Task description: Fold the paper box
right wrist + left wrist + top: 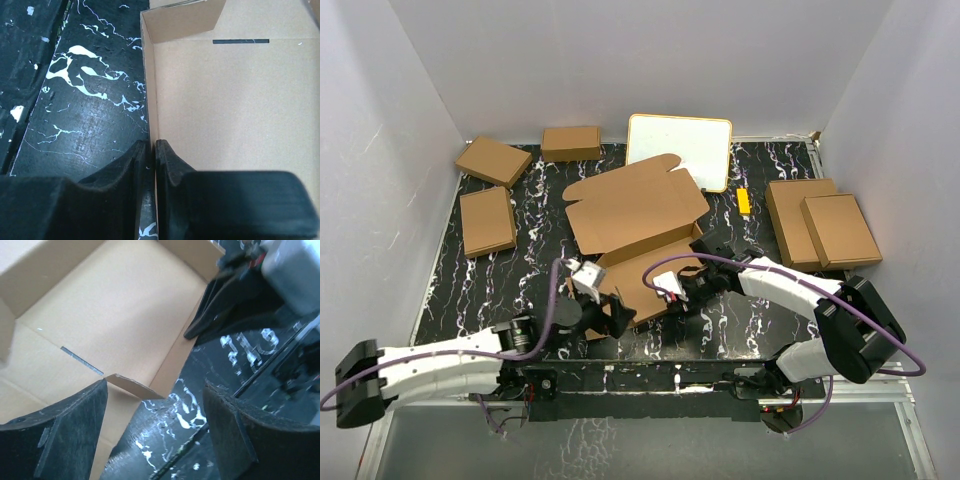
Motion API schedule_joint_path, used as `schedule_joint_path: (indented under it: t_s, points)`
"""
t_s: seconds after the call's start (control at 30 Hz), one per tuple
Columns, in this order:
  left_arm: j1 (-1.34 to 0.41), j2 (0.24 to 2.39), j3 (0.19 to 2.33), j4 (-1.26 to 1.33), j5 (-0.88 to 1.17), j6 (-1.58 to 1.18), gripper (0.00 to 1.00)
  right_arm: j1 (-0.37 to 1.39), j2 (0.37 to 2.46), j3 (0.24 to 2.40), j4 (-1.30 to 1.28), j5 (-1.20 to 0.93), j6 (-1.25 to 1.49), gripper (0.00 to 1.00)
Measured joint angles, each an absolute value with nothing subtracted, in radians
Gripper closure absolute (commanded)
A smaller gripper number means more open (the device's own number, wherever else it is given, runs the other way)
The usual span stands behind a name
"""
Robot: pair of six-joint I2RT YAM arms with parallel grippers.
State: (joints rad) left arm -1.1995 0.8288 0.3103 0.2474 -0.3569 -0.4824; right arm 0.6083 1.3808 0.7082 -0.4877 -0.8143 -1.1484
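Right wrist: pincer (150, 146) astride box wall (149, 80).

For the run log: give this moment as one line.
box: partly folded | right gripper: shut on box wall | left gripper: open at box corner

Top view looks down from behind; both wrist views, close, share the paper box (638, 205).

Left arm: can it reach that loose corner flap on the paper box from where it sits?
Probably yes. The left gripper is open with the corner flap just ahead of its fingers and nothing between. The right gripper, shut on the paper box at its side wall, sits aside.
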Motion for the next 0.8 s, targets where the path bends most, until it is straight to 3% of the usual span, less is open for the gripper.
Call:
schedule_joint_path:
  t_s: [0.17, 0.33, 0.53, 0.7, 0.8]
  points:
    - [-1.145, 0.635, 0.399, -0.012, -0.425, -0.648, 0.40, 0.606, 1.381, 0.706, -0.488, -0.815, -1.140, 0.60]
    - [-1.014, 0.627, 0.517, -0.262, -0.437, -0.775, 0.46, 0.604, 1.381, 0.706, -0.490, -0.821, -1.130, 0.46]
    - [-0.924, 0.781, 0.621, -0.480, -0.424, -0.815, 0.45, 0.571, 1.373, 0.706, -0.500, -0.852, -1.124, 0.44]
    - [-0.759, 0.919, 0.627, -0.445, -0.312, -0.742, 0.60, 0.545, 1.360, 0.706, -0.513, -0.873, -1.123, 0.43]
    - [-0.622, 0.998, 0.634, -0.382, -0.218, -0.686, 0.61, 0.532, 1.343, 0.706, -0.519, -0.887, -1.123, 0.42]
